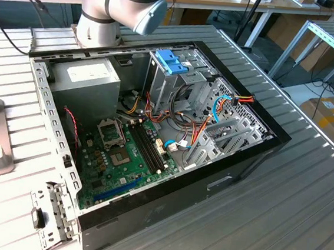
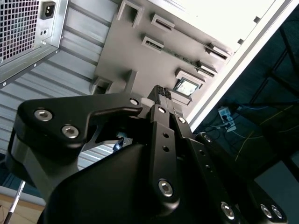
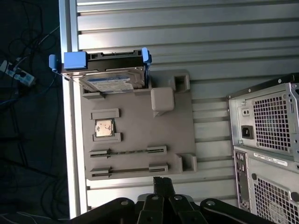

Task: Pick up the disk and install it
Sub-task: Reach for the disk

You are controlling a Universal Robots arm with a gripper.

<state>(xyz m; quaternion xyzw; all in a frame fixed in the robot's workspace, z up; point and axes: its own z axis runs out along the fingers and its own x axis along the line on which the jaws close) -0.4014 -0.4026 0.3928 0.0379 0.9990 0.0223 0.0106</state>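
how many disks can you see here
1. The disk sits tilted at one end of the grey tray, beside the table edge. More may be hidden inside the cage in the case.

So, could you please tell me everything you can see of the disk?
In the first wrist view, the disk is a flat rectangular drive that looks like dark metal, with a white-and-blue label on the face that shows. Blue plastic mounting pieces sit on its sides. It appears to lean tilted at one end of the grey fixture plate, touching that plate. The gripper is apart from it, by the plate's opposite end.
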